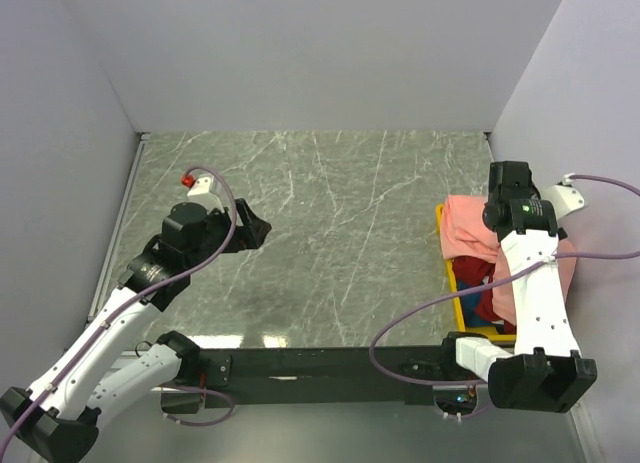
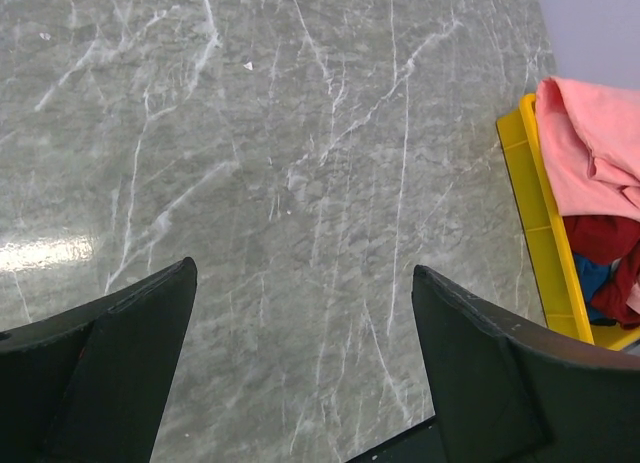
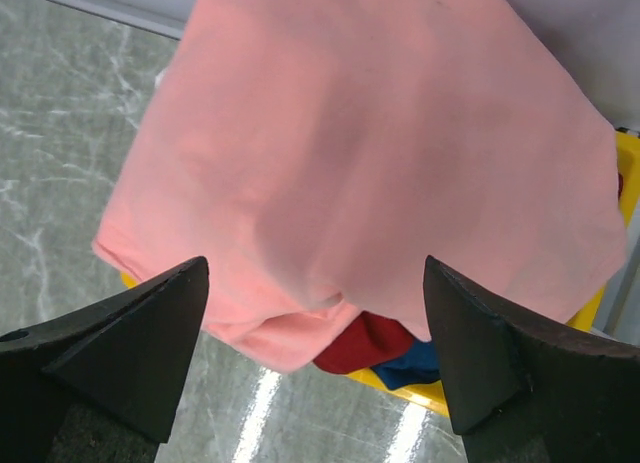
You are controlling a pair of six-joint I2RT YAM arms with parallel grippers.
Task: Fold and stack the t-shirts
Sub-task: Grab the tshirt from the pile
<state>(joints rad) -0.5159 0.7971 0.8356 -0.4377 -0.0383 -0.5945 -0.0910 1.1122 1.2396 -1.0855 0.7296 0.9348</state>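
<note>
Shirts (image 1: 478, 245) are heaped in bin (image 2: 543, 223) at bench (image 1: 330, 213) 3 o'clock, pink shirt (image 3: 380, 133) on top, red shirt (image 3: 365, 348) under it. Right tool (image 3: 315, 268) hovers over pink, released, empty. Left tool (image 2: 305, 268) also released, over bare bench at 9 o'clock. Risks: a deep pinch grabs two layers or drags the bin; a shallow pinch slips off.

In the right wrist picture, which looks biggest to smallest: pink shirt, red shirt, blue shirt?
1. pink shirt, closest to the camera.
2. red shirt.
3. blue shirt.
The last two only peek out, nearly alike, so that order is unsure.
</note>
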